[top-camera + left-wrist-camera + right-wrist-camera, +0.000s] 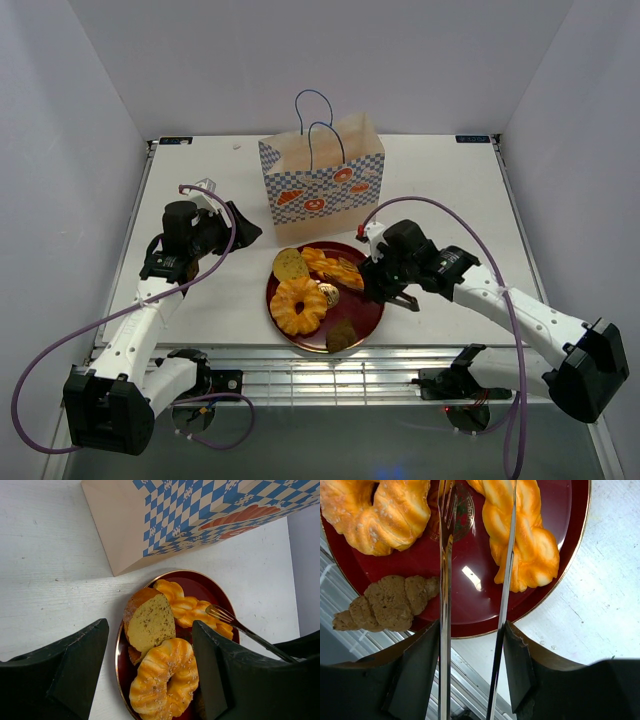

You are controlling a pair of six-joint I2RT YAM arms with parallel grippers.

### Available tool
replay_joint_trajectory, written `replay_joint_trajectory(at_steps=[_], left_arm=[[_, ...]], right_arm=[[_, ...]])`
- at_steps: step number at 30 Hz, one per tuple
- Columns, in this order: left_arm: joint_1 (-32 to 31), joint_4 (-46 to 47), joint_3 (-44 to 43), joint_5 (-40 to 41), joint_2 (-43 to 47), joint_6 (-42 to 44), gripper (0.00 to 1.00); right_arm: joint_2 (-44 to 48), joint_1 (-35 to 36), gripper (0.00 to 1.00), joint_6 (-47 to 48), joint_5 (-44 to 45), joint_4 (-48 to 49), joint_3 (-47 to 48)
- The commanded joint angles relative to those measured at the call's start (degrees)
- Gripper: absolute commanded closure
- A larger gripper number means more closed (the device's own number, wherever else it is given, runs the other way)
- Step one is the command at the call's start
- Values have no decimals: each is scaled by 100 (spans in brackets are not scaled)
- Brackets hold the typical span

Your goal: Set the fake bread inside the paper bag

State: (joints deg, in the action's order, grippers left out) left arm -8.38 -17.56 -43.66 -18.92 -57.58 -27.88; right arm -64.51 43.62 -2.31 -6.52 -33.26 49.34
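Observation:
The fake bread lies on a dark red plate point(372, 312): a golden ring-shaped braid point(298, 305), a tan slice point(290, 264), long orange twists point(335, 268) and a brown croissant point(342, 335). The paper bag point(323, 175) stands upright just behind the plate, handles up. My right gripper point(378, 285) is at the plate's right rim, holding metal tongs point(445, 580) whose two arms reach over the plate beside a twist point(525, 540). My left gripper point(245, 232) is open and empty, left of the plate and the bag. In its view point(150, 625) the slice point(150, 620) and the ring point(165, 680) lie below.
The plate point(120, 645) sits near the table's front edge, with a metal grille point(330, 375) in front of it. The bag's checkered side point(200, 515) faces the plate. Grey walls close in the left, right and back.

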Motion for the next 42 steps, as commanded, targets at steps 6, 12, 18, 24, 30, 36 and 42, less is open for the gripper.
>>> replay_joint_trajectory(at_steps=[6,12,18,24,30,36,42], left_arm=[[-23,34,-125,-121,37,54,22],[-23,34,-125,-147,37,54,22],[-23,42,-125,-165,37,46,22],[-23,34,-125,-174,37,46,22],[-23,34,-134,-191,28,46,22],[-23,42,-125,-191,28,46,22],[-23,42,-125,-200,28,37,22]], right_arm=[[-290,279,44,134,512,179,278],[-360,305,46,143,809,188,374],[-413,314,46,151,820,276,418],[-598,341,48,151,784,267,366],[-668,385,54,160,925,258,383],[-791,428,64,204,899,144,524],[-896,446,69,204,784,21,629]])
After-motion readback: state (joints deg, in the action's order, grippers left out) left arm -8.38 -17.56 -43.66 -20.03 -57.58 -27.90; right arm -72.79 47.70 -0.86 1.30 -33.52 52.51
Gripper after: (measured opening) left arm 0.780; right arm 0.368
